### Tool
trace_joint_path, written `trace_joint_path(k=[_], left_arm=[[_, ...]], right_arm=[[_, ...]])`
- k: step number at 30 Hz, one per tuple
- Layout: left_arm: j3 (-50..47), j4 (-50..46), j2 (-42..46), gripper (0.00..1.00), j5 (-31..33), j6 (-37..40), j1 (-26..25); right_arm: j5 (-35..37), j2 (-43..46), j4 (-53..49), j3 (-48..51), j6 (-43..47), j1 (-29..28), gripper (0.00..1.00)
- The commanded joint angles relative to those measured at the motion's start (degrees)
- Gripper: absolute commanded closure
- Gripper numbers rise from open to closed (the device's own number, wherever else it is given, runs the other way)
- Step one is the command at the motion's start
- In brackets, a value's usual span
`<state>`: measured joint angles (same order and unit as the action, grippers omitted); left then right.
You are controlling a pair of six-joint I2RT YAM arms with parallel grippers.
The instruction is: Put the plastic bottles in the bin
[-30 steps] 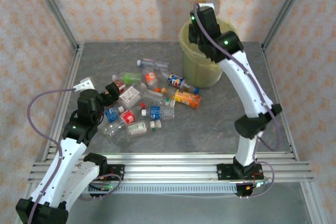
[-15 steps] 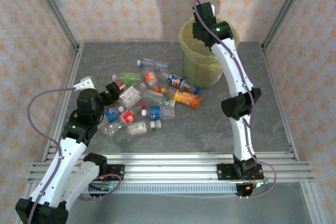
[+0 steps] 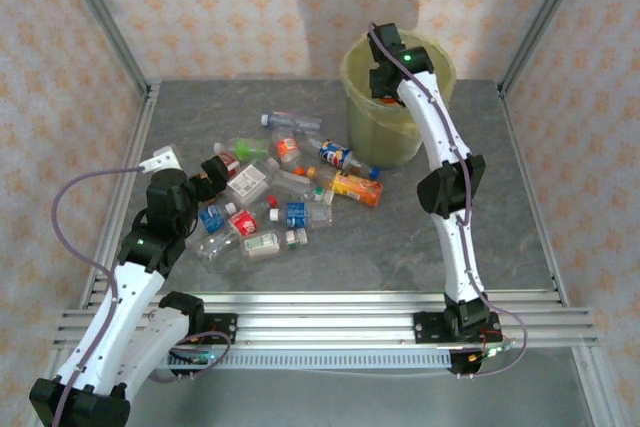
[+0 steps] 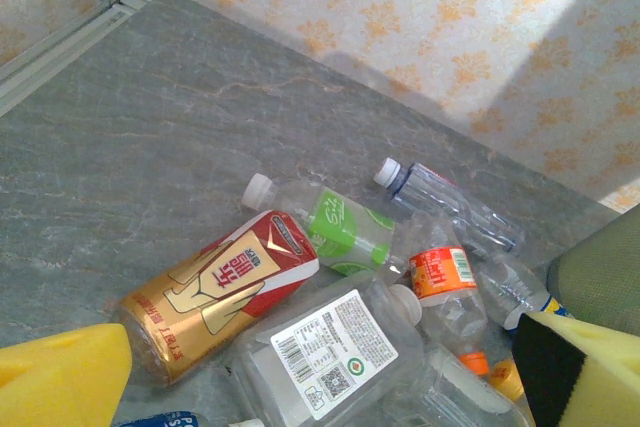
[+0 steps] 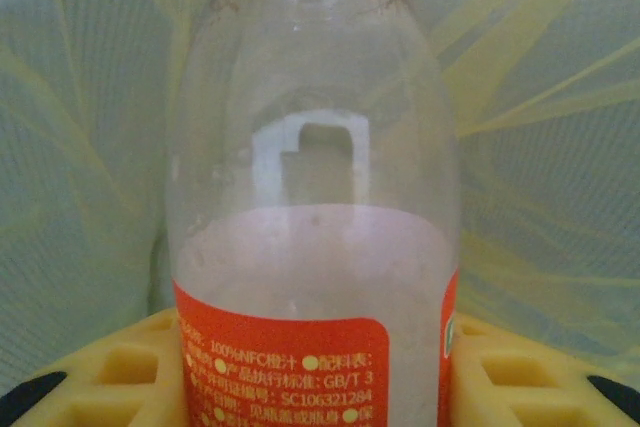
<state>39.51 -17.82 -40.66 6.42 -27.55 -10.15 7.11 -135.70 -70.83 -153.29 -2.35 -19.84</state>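
Hanging at the mouth of the bin (image 3: pixel 370 132), far right, a clear orange-labelled bottle (image 5: pixel 315 247) sits clamped between the right gripper's (image 3: pixel 385 82) jaws. Other bottles (image 3: pixel 285 192) lie heaped on the desk (image 3: pixel 400 237) further left, where the left gripper (image 3: pixel 210 179) hovers, jaws spread wide, empty.

The bin (image 3: pixel 372 132) is lined in translucent yellow-green. Against that colour a clear bottle (image 5: pixel 310 197) shows an orange-red label with pale print, and the right gripper (image 5: pixel 312 377) has yellow pads (image 5: pixel 110 367). Beside the bin lie an orange bottle (image 3: pixel 357 188) and a blue, red and white bottle (image 3: pixel 336 155). Farther from it are a red-and-gold bottle (image 4: pixel 225 287) and a green-labelled bottle (image 4: pixel 335 227). The table (image 3: pixel 400 237) is veined grey, and the walls (image 3: pixel 230 7) are cream with orange floral motifs.
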Motion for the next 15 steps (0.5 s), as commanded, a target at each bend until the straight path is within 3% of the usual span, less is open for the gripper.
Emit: trace_joint_path(k=[1, 9, 15], left_arm=[[1.4, -0.7, 0.1, 0.0, 0.2, 0.2, -0.6], [1.7, -1.3, -0.2, 0.0, 0.9, -0.3, -0.6], [1.6, -1.1, -0.4, 0.0, 1.1, -0.3, -0.6]], right_arm=[[-0.7, -0.8, -4.4, 0.1, 1.2, 0.1, 0.66], [-2.6, -2.5, -5.7, 0.3, 2.4, 0.1, 0.45], [-7.1, -2.7, -9.6, 0.2, 3.9, 0.1, 0.4]])
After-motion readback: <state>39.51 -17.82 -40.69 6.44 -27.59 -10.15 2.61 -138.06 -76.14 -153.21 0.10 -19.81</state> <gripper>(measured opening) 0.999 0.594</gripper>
